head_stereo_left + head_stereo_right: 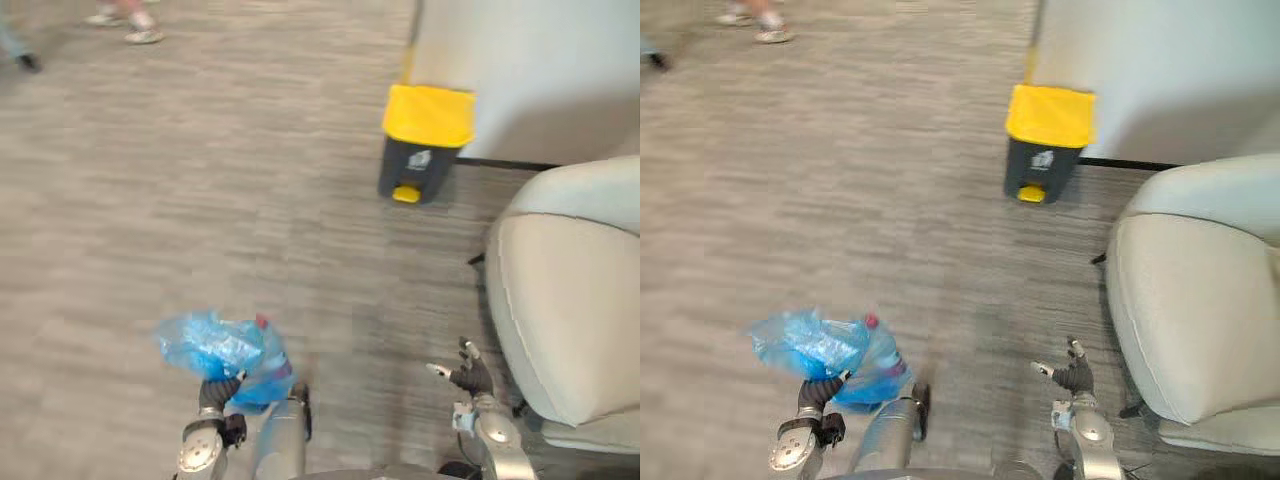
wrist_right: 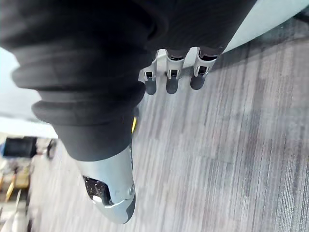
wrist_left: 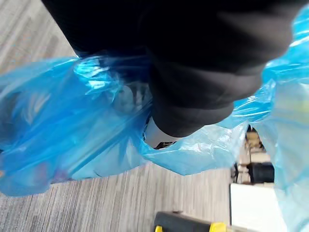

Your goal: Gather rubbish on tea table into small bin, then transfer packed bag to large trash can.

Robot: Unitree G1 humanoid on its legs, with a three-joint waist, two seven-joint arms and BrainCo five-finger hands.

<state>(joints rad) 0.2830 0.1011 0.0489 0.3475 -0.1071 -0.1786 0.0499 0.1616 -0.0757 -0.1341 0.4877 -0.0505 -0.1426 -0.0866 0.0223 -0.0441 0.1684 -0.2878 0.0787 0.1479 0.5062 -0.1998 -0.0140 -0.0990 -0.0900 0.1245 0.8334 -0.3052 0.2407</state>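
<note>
A packed blue plastic bag (image 1: 225,350) hangs over the floor at the lower left, bunched in my left hand (image 1: 215,392), whose fingers are curled round its gathered top. The same blue bag (image 3: 63,145) wraps round the hand in the left wrist view, with rubbish showing faintly through it. The large trash can (image 1: 422,142), dark with a yellow lid and a yellow pedal, stands upright by the white wall, well ahead and to the right of the bag. My right hand (image 1: 468,376) hangs low at the right with its fingers (image 2: 167,77) relaxed, holding nothing.
A pale cream sofa (image 1: 570,300) fills the right side, close to my right hand. A white wall (image 1: 540,60) rises behind the trash can. A person's shoes (image 1: 125,22) stand at the far upper left. Grey wood-grain floor (image 1: 200,190) stretches between me and the can.
</note>
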